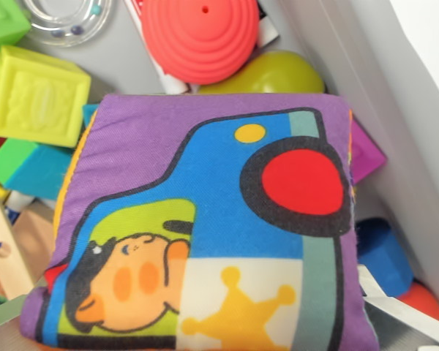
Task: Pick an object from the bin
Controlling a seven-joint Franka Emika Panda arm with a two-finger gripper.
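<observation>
A soft cloth book (205, 219) fills most of the wrist view, very close to the camera. Its cover is purple with a blue car, a red wheel, a cartoon face and a yellow star. Grey metal fingers (406, 318) show at the bottom corners, one on each side of the book's lower edge. My gripper (205, 333) is shut on the cloth book, which sits above the other toys in the bin (395, 88).
Beneath lie a yellow-green embossed block (36, 95), a red ridged dome (201, 36), an olive ball (274, 73), a clear ring rattle (66, 18), a teal block (29, 168), a blue piece (380, 252) and a wooden piece (4, 248). The bin's grey wall runs down the right.
</observation>
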